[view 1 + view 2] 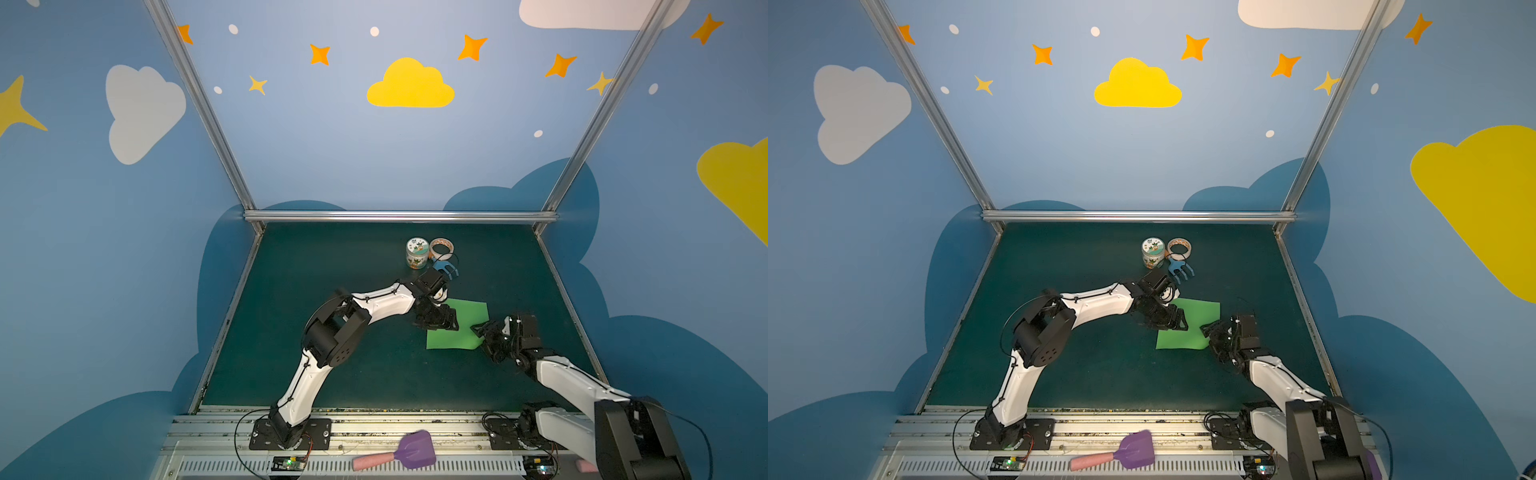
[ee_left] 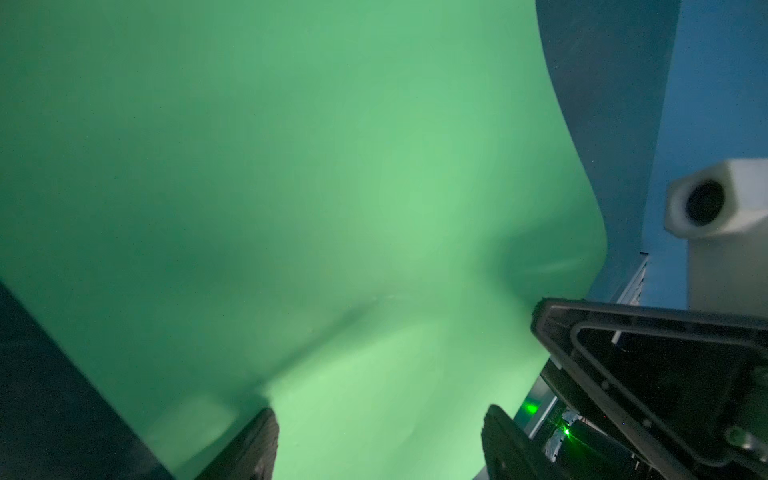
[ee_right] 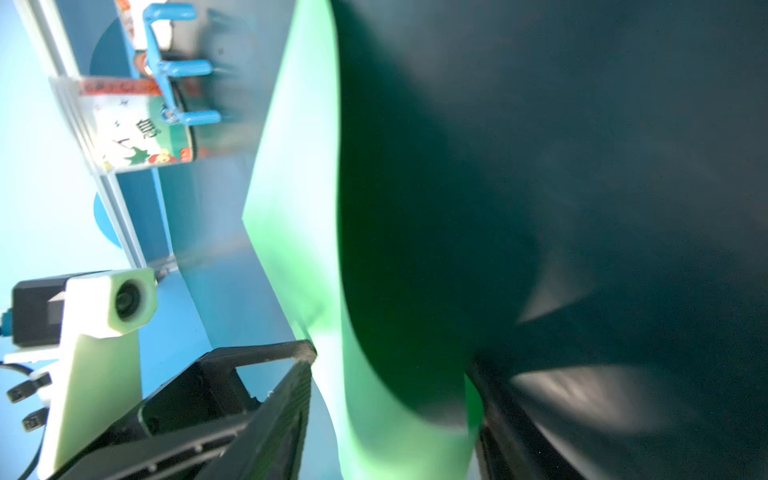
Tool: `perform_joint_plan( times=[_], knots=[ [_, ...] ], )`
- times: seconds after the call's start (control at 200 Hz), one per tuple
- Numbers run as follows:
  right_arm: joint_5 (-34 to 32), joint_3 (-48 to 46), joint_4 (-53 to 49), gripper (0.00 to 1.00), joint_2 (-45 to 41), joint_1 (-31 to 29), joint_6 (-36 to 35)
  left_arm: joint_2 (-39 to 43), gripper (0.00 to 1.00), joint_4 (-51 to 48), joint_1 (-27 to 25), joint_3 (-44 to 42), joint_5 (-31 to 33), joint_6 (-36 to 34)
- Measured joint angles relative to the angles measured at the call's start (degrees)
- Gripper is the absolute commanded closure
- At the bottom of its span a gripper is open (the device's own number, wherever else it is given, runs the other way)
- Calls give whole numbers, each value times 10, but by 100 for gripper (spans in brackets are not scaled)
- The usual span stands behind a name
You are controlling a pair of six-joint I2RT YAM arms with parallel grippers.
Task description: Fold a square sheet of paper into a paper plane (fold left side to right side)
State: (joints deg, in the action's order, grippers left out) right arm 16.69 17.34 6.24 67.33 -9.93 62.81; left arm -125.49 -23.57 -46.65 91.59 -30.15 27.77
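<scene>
Here the dark green table [image 1: 316, 266] takes up the floor between the blue walls. The left arm [image 1: 374, 302] bends from the front rail across the middle, and the right arm [image 1: 569, 378] comes in from the front right. The paper [image 1: 455, 338], 1 bright green sheet, lies right of centre between the 2 arms in both top views [image 1: 1179, 338]. Most of it lies flat, but its right edge curls up off the table. The left gripper [image 1: 451, 324] sits over the paper's left edge. In the left wrist view its jaws are spread wide [image 2: 380, 449], clamping nothing, with the paper and a soft ridge in it below them. The right gripper [image 1: 476, 329] is at the raised right edge. Its jaws are also apart [image 3: 390, 357], the curled edge runs between them unpinched, and 1 finger [image 3: 291, 374] looks to touch it. Behind the paper stand a jar [image 1: 417, 252] and a tape roll [image 1: 441, 248], just beside each other, with a blue fork [image 1: 446, 268] in front of them. A purple scoop [image 1: 413, 451] lies on the front rail.
</scene>
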Motion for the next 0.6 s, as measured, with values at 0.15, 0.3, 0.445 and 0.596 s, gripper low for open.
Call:
perform_joint_plan(
  times=[0.15,0.3,0.445,0.596],
  knots=[
    [31,36,49,38,74,13,-52,0,21,3,3,-3,-6,-1],
    [64,66,70,40,126,35,-98,0,21,6,5,-5,-11,-1],
    [97,86,86,42,163,64,-132,0,21,6,7,-5,-14,-1],
    [133,108,100,45,201,80,-157,0,22,8,8,-7,-17,-1]
  ],
)
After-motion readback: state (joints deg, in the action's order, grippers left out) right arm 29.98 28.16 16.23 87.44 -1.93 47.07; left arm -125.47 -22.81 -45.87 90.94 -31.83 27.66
